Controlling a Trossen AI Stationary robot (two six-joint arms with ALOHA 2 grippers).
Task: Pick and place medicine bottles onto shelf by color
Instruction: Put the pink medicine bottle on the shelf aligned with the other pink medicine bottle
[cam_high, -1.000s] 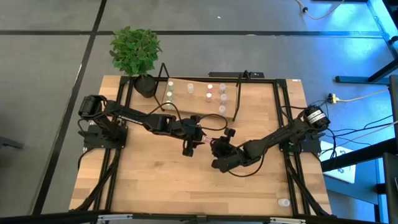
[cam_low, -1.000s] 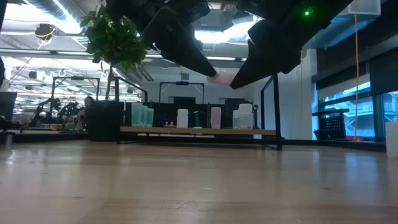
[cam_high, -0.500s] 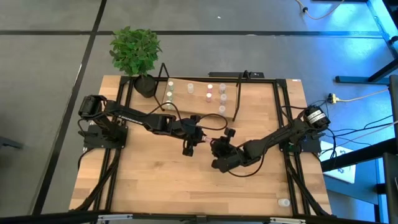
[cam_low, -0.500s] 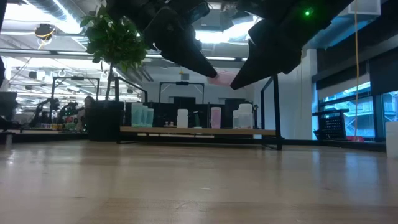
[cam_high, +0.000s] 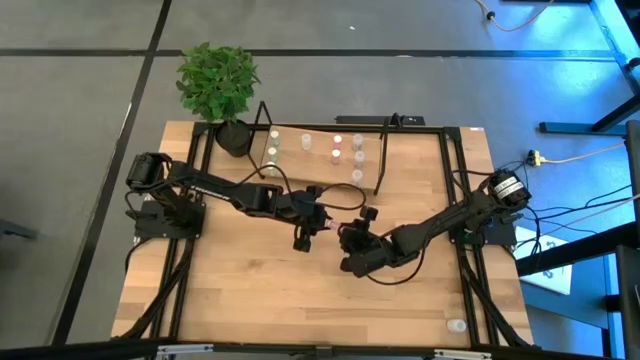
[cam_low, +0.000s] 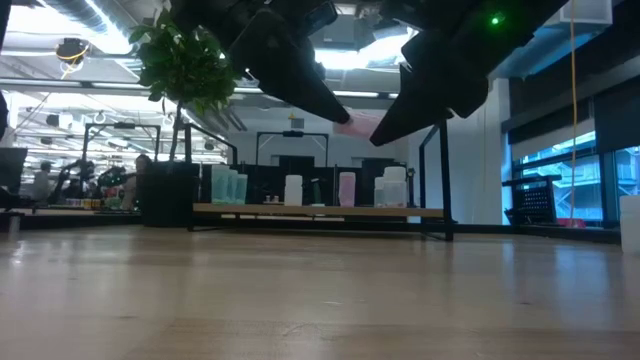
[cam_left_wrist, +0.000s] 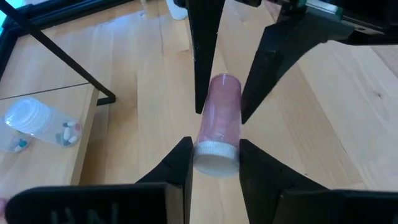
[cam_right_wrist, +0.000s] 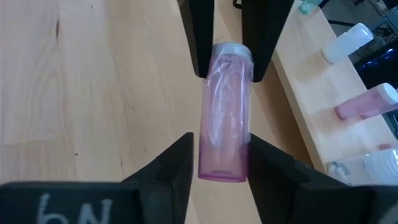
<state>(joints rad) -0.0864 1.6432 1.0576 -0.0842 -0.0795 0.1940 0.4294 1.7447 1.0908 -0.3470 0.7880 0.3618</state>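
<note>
Gripping 1 pink bottle (cam_left_wrist: 219, 118) above the bench (cam_high: 250, 290), left hand (cam_left_wrist: 214, 155) clamps its cap end, right hand (cam_right_wrist: 221, 158) its base.

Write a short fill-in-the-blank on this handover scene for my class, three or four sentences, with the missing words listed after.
1. Both claws are at one ____ medicine bottle, held in the air above the table.
2. The left claw grips the bottle at its white ____ end.
3. The right claw has its fingers at the bottle's ____ end.
4. The shelf stands next to a potted ____.

Missing words: pink; cap; base; plant
</note>
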